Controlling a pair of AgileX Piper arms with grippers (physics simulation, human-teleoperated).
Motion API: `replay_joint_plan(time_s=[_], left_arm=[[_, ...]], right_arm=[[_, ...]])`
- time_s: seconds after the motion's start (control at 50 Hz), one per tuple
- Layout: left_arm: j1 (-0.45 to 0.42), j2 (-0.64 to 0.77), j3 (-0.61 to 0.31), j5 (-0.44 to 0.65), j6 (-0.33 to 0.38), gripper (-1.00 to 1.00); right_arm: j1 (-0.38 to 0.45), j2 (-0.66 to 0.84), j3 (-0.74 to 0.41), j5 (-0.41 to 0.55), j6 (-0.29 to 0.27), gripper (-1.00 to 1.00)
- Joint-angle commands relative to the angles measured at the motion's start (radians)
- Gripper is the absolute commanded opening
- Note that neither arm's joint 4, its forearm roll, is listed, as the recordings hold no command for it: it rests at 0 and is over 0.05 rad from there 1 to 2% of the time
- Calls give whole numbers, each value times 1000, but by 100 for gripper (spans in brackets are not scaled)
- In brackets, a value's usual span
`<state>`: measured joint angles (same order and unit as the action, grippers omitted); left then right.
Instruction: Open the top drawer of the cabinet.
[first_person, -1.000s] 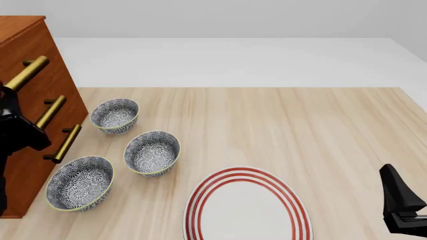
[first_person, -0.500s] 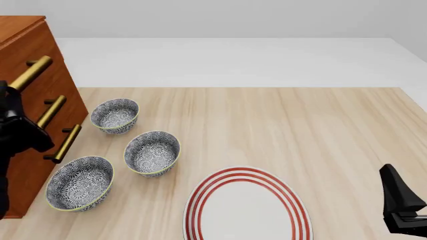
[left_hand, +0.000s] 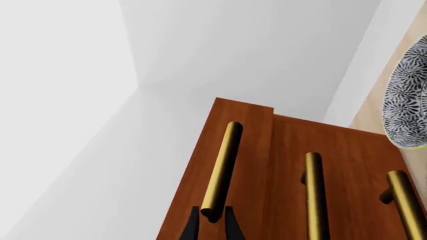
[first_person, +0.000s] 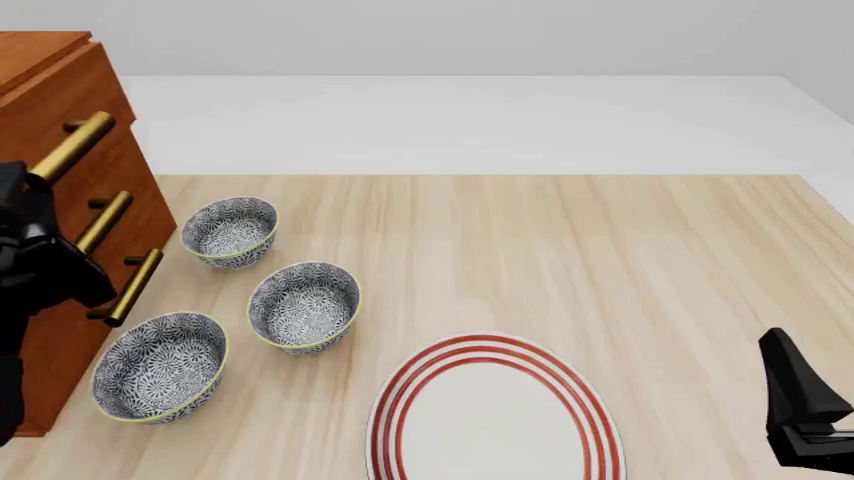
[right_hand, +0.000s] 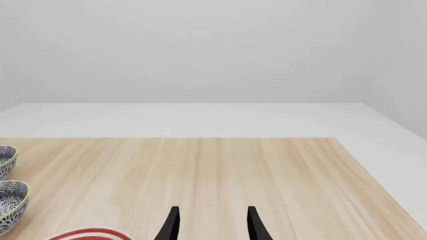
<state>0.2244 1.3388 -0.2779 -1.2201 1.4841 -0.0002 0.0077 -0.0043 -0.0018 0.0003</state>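
My left hand is clamped on the near end of the brass handle of the top drawer, one dark finger on either side of the bar. In the wrist view that drawer's front stands a step proud of the rest of the cabinet, so I read it as partly pulled out. The cabinet stands at the bench's left edge, drawer fronts facing right across the bench. From the front I see my left arm dark against the cabinet face, below the top handle.

Three patterned bowls sit just beside the cabinet, near the left edge, apart from one another. A red-ringed plate lies at the near edge.

My right hand hangs near the bench's near right corner, fingers well parted, holding nothing.
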Motion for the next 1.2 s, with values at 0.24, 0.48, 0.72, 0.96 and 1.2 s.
replay_joint_plan(time_s=[0.24,0.48,0.72,0.96,1.2], left_arm=[[-44,24,-6,0,32,-100],[-60,26,-2,0,29,-100],[-82,29,-1,0,34,-100],[-102,27,2,0,38,-100],[-112,18,8,0,41,-100]], right_arm=[[0,0,0,0,0,100],[0,0,0,0,0,100],[0,0,0,0,0,100],[0,0,0,0,0,100],[0,0,0,0,0,100]])
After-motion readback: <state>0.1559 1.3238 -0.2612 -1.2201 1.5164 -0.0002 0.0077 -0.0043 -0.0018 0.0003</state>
